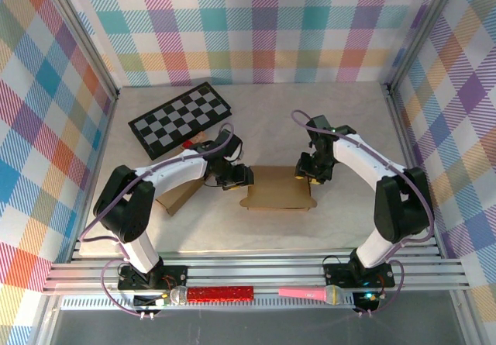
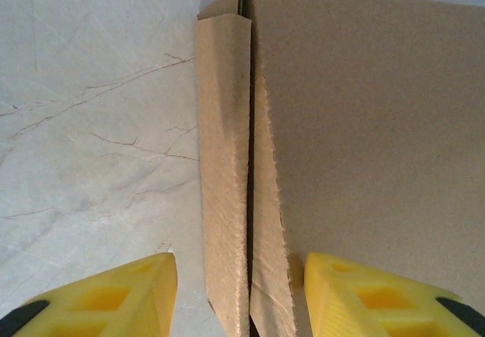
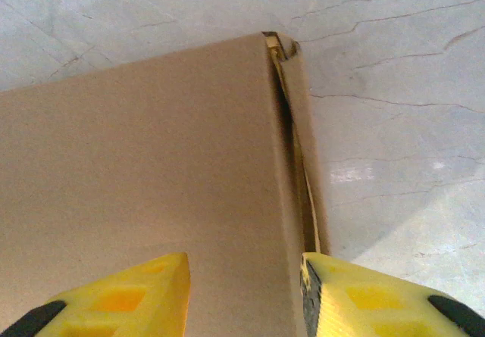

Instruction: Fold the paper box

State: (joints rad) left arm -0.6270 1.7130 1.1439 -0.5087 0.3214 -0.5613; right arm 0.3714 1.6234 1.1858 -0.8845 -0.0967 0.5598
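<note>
The paper box (image 1: 279, 187) sits in the middle of the table (image 1: 349, 128), between the arms. Your left gripper (image 2: 239, 284) stands apart, straddling the folded left flap (image 2: 223, 163). The right gripper (image 3: 244, 284) is apart too, astride the right wall (image 3: 301, 155); I cannot tell whether its outer finger touches. Close squarely on both doubled layers, near the crease, and press evenly so that nothing tears.

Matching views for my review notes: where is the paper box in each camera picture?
Top external: paper box in the middle of the tabletop.
Left wrist: paper box in the right half, its folded side flap down the centre.
Right wrist: paper box across left and centre, its side wall at right.
Shared landmark: the tabletop's pale cracked marbling.
</note>
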